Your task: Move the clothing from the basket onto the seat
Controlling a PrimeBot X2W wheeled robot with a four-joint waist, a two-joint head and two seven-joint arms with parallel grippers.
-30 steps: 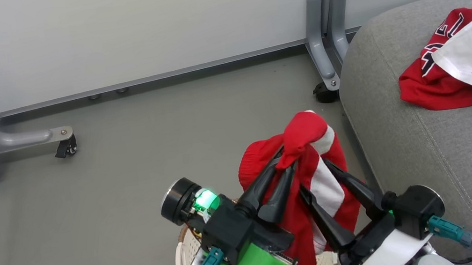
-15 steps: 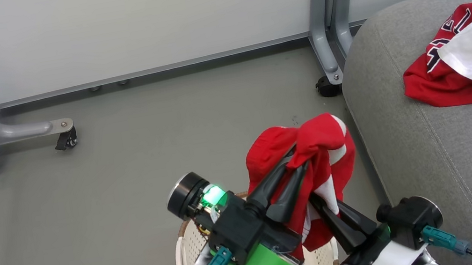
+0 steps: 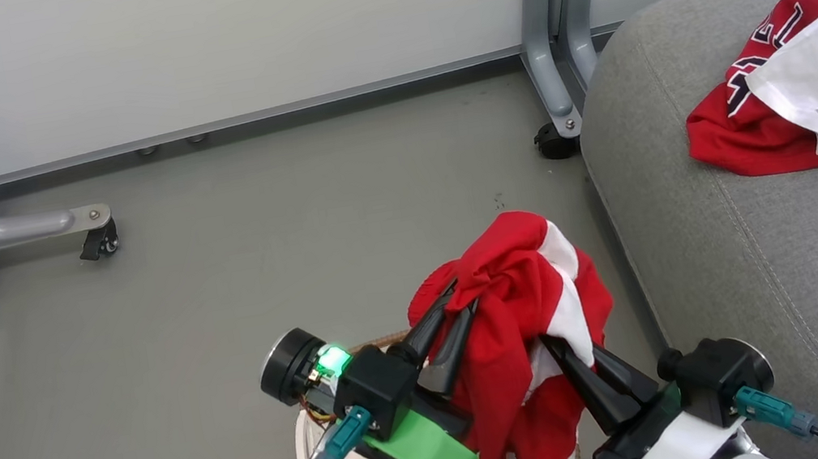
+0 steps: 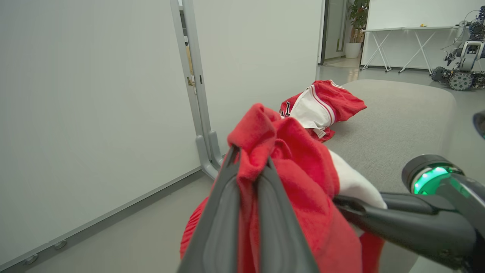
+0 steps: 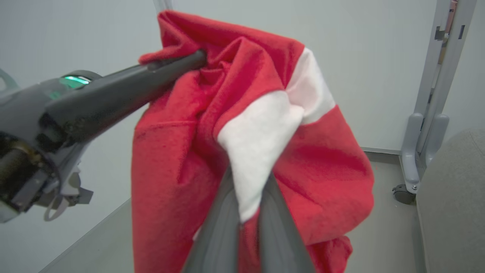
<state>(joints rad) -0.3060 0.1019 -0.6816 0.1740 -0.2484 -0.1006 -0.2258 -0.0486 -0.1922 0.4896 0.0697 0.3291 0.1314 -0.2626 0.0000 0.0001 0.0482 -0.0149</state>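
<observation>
Head view: the left gripper (image 3: 467, 296) and right gripper (image 3: 569, 345) are each clamped on the red shorts (image 3: 507, 279), which hang bunched between them. The basket (image 3: 376, 342) sits beneath the jaws. The seat (image 3: 752, 273) lies to their right, with the jersey (image 3: 739, 136) on it, well apart.

Left wrist view: red cloth is pinched between the left fingers, and the jersey lies beyond their tips.

Right wrist view: the right fingers close on a white panel.

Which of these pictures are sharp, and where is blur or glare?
Head view: sharp, evenly lit, shadows soft; the green lamp glows bright. Left wrist view: the near fingers are soft, the jersey on the seat clear. Right wrist view: the shorts look slightly blurred.
</observation>
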